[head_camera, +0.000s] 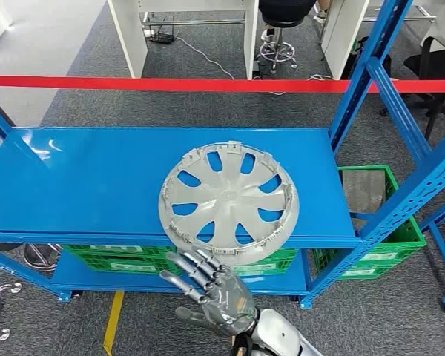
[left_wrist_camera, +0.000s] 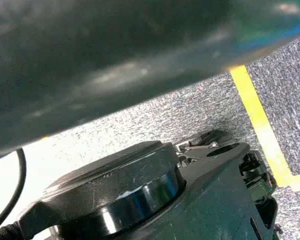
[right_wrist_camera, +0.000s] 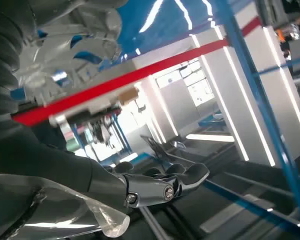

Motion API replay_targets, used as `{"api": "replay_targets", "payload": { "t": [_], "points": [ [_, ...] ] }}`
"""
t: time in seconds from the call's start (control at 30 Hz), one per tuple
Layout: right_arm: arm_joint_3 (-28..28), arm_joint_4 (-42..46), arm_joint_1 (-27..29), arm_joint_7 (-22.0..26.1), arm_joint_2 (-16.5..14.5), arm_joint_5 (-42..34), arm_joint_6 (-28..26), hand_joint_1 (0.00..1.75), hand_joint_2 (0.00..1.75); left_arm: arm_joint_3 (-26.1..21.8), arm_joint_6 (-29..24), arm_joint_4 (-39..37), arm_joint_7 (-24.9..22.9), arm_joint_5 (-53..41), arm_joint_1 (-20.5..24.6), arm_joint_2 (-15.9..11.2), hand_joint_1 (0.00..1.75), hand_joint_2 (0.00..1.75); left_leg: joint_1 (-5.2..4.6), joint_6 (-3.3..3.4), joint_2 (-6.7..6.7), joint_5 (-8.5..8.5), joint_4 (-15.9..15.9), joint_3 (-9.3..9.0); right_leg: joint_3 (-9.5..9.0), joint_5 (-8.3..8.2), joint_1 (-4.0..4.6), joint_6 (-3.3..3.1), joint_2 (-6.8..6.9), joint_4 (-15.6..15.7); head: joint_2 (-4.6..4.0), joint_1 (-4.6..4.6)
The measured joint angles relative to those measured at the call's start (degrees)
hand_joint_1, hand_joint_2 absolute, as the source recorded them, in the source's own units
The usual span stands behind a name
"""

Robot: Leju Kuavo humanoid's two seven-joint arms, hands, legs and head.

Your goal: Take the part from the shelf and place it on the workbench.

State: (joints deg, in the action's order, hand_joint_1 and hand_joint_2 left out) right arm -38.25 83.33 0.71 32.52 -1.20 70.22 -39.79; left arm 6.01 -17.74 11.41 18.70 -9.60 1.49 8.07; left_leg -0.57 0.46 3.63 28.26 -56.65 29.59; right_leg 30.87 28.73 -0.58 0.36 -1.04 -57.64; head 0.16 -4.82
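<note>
Now the right robot hand (head_camera: 212,291) is open, just below the part (head_camera: 228,202) on the shelf (head_camera: 86,182); next it must grasp the rim.

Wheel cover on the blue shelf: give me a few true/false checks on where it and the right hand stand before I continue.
1. The silver wheel cover lies flat on the blue shelf. True.
2. The right hand already grips the cover. False: it is below the cover's near edge, fingers spread, holding nothing.
3. Green crates sit below the shelf level. True.
4. The cover hangs on the red tape. False: the tape runs behind the shelf, apart from the cover.
</note>
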Motion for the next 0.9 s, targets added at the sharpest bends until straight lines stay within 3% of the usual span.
{"api": "replay_targets", "payload": {
  "t": [0.2, 0.37, 0.53, 0.9],
  "points": [
    [4.61, -2.05, 2.64, -0.53, -2.03, 7.50, -0.06, 0.00, 1.75, 0.00, 0.04, -0.02, 0.01, -0.73, -0.06, 0.00, 0.00, 0.00, 0.00, 0.00, -0.01, 0.00, 0.01, 0.02, 0.00, 0.00, 0.00, 0.00, -0.02, 0.00, -0.01, -0.02],
    [5.97, -3.40, 4.58, -5.26, -2.80, 11.34, -0.08, 0.00, 1.75, 0.01, 0.22, -0.02, -0.10, -1.37, -0.06, 0.00, 0.00, 0.00, -0.01, 0.00, -0.02, 0.01, 0.01, 0.03, 0.00, 0.00, -0.01, 0.00, -0.04, 0.00, -0.01, -0.03],
    [5.26, -6.52, 3.95, -9.51, -2.67, 10.76, -0.08, 0.00, 1.75, 0.01, 1.22, -0.02, -0.10, -2.19, -0.05, -0.08, 0.00, 0.00, -0.01, 0.00, -0.02, 0.00, 0.00, 0.02, 0.00, -0.01, -0.01, 0.01, -0.03, 0.01, -0.01, -0.03],
    [2.75, -14.11, 2.12, -12.51, -2.21, 6.85, -0.10, 0.00, 1.75, 0.01, 2.02, -0.02, -0.23, -3.51, 0.05, -0.17, 0.00, 0.00, 0.00, 0.00, -0.03, 0.00, 0.00, 0.03, 0.00, -0.02, -0.01, 0.04, -0.04, 0.00, -0.01, -0.03]
  ]
}}
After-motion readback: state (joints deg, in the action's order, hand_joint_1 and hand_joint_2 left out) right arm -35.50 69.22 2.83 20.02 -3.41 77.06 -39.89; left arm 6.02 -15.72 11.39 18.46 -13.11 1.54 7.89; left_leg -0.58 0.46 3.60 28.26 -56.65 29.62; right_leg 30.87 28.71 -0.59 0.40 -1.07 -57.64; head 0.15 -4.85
